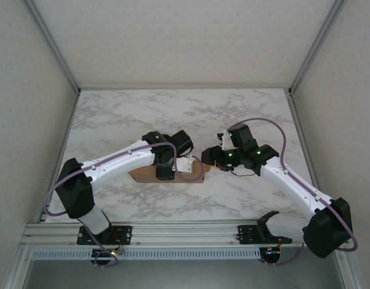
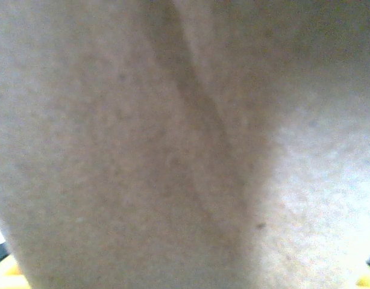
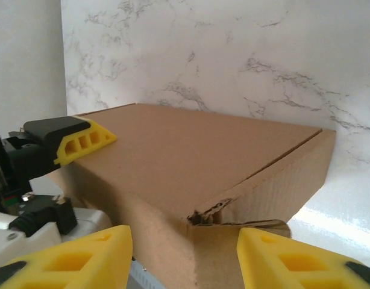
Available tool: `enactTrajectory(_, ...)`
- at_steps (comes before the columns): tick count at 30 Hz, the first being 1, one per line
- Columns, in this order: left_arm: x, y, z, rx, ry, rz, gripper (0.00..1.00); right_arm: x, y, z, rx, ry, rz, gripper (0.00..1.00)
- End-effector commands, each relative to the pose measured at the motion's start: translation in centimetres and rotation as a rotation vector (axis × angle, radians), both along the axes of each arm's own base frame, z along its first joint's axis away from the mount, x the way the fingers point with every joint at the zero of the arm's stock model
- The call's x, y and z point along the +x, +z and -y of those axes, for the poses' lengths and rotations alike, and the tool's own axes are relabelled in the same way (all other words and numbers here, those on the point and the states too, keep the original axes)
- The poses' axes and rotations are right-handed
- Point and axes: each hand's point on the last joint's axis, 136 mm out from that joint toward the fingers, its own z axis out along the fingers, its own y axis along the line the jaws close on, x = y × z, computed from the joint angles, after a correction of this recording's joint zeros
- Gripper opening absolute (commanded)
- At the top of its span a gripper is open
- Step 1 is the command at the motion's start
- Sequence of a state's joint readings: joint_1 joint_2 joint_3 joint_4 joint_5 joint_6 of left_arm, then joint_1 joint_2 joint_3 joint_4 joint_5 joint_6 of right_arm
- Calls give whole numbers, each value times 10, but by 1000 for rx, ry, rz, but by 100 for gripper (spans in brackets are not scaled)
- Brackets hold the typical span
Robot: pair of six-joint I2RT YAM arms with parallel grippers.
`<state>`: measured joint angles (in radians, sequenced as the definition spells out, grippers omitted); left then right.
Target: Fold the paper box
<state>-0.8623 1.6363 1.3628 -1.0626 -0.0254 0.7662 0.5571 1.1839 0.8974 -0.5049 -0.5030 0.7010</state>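
**Folded cardboard box between two claws at mid-counter**

Nearest, a ribbed aluminium rail [image 1: 185,232] runs along the near edge of the counter and carries both arm bases. From the near-left base the white-and-black left arm [image 1: 112,164] reaches in toward the centre. Its wrist bends down over the paper box [image 1: 140,174], a plain brown cardboard mailer sitting just left of the counter's middle. The box is folded up, with its flat lid [image 3: 191,150] down over the walls. One corner [image 3: 203,215] is crumpled and slightly torn.

The left claw [image 1: 167,173] has hold of the box. In the right wrist view, one of its yellow fingers [image 3: 82,141] lies flat on the edge of the lid. In its own view, blurred cardboard [image 2: 143,150] fills the space between its yellow fingertips [image 2: 7,271], which stand roughly half apart.

From the near-right base the right arm [image 1: 293,180] comes in to the box's right end. The right claw [image 3: 185,253] is open and grips nothing. Its two yellow fingers [image 3: 82,259] straddle the crumpled corner, close to the cardboard on either side.

Beyond the box the white marble-patterned counter [image 1: 233,114] stretches to the far edge. Pale textured walls [image 1: 185,42] stand behind it and on both sides.
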Motion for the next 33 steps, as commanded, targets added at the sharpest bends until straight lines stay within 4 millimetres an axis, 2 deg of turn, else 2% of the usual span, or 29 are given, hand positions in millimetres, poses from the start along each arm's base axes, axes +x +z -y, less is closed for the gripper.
enactTrajectory(1, 9, -28, 7, -6, -10, 14, 47, -7, -13, -3, 11, 12, -37, 50)
enactTrajectory(8, 18, -34, 6, -18, -10, 42, 53, -6, -26, -8, 5, 35, -44, 49)
enactTrajectory(14, 28, -27, 7, -47, 2, 99, 63, -2, -44, 11, -136, -3, -31, 42)
enactTrajectory(19, 33, 6, 18, -169, 28, 176, 68, -1, -50, 15, -162, -19, -36, 40)
enactTrajectory(23, 27, 38, 23, -291, 53, 211, 69, -1, -47, 13, -154, -18, -23, 40)
enactTrajectory(29, 9, 85, 23, -486, 117, 236, 70, -2, -44, 9, -144, -6, -6, 40)
enactTrajectory(33, 7, 113, 15, -636, 254, 277, 69, -3, -45, 9, -148, -4, -2, 40)
